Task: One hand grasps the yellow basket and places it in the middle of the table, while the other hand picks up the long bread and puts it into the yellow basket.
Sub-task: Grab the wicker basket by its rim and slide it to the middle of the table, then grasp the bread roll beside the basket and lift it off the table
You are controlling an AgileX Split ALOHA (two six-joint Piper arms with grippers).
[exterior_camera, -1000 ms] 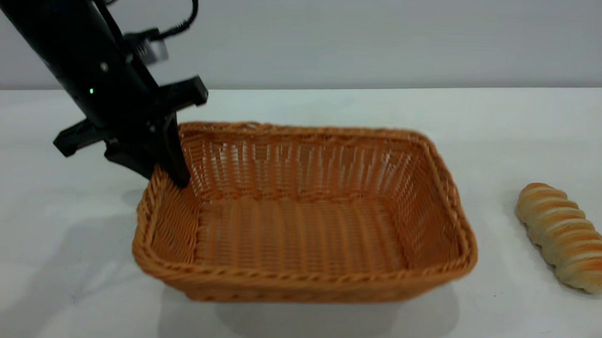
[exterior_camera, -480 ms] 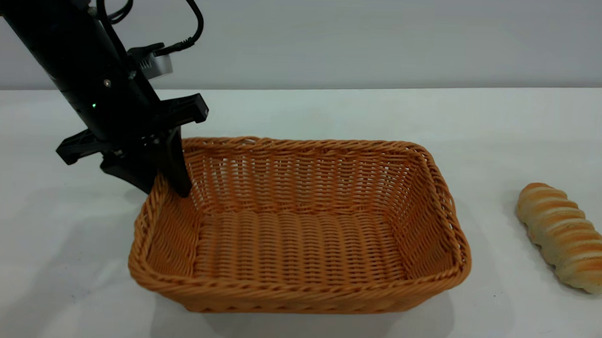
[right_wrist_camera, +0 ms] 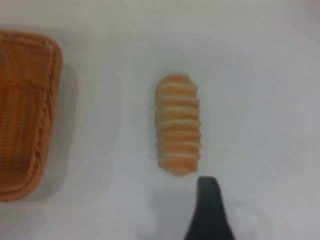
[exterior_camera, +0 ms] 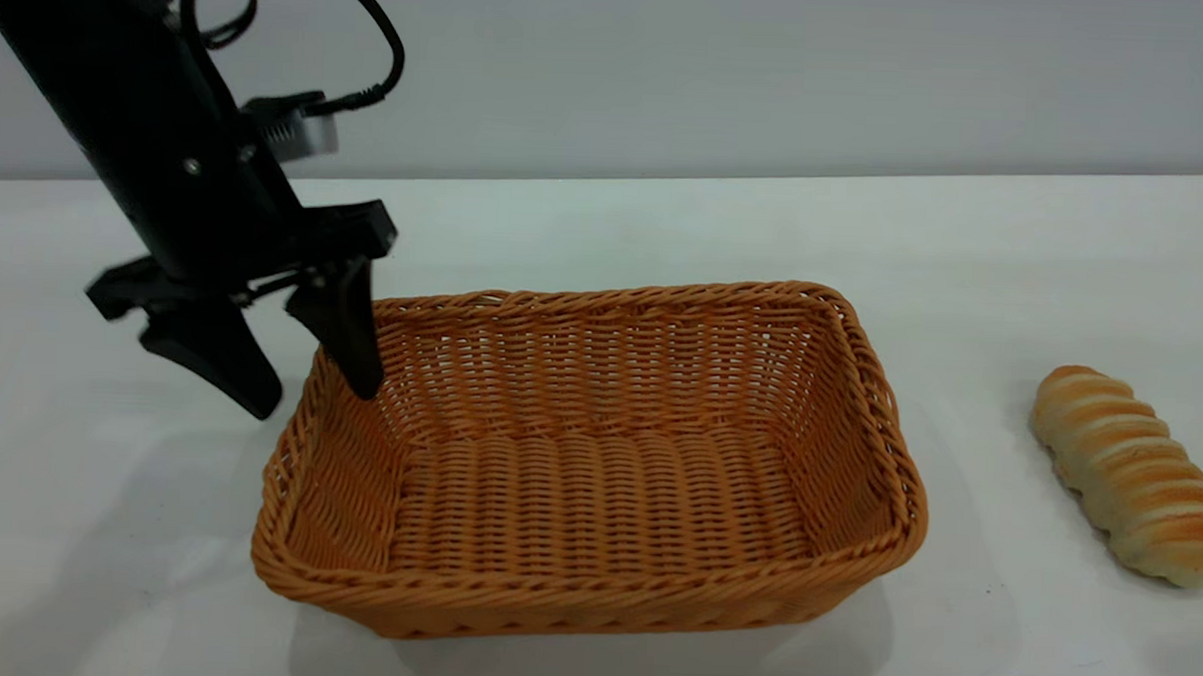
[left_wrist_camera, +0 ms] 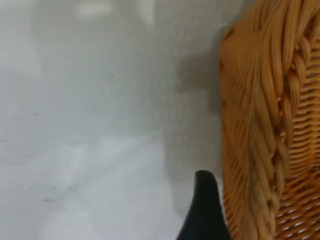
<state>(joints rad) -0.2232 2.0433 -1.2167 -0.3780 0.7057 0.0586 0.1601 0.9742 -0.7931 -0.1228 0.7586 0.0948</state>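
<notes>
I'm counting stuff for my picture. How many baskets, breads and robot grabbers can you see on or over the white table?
Baskets: 1, the yellow basket
Breads: 1, the long bread
Grabbers: 2, the left gripper open across the basket's rim, and the right gripper, of which one fingertip shows near the bread
Total: 4

Basket: the yellow basket (exterior_camera: 597, 458) — orange-tan wicker, rectangular, braided rim, sloping sides — sits flat and empty on the table (exterior_camera: 666, 220).
Basket position: its left rim lies between the spread fingers of the left gripper (exterior_camera: 310, 388), one finger inside, one outside.
Bread: the long bread (exterior_camera: 1132, 475) — golden-brown with cream spiral ridges, lying flat, well apart from that gripper, beyond the basket's far end.
</notes>
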